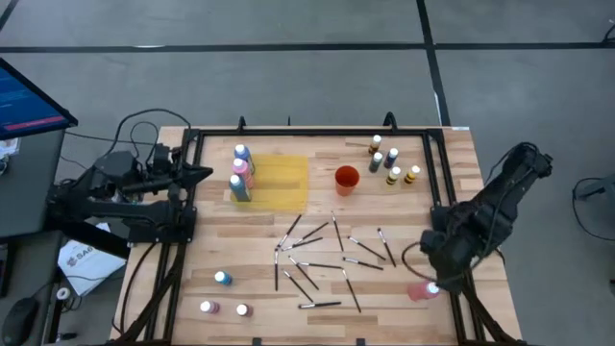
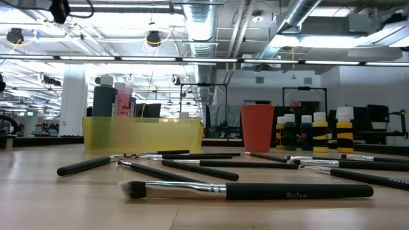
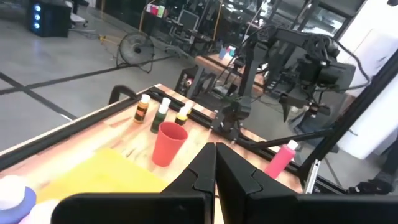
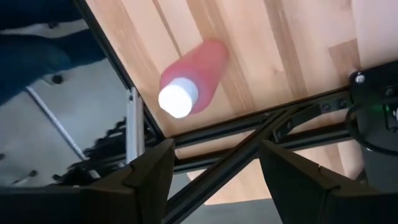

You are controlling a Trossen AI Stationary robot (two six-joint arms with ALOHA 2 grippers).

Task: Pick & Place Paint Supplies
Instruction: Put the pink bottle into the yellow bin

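Right claw [image 1: 431, 285] at lower right of high view, fingers apart, hovering above pink bottle [image 4: 189, 79]; nothing gripped. Bottle half hidden under arm from above, standing at bench [image 1: 250, 245] edge by frame rail.

Left claw [image 3: 214, 167] at left edge of high view, fingers pressed together, empty.

Yellow tray [image 1: 281, 181] upper centre: bottles [image 1: 240, 173] clustered at its left end, count unclear. Orange cup [image 1: 346, 179] beside tray, contents not visible. Brushes [image 1: 322, 258] scattered mid-bench. More bottles [image 1: 392, 163] upper right, three loose ones [image 1: 223, 298] lower left.
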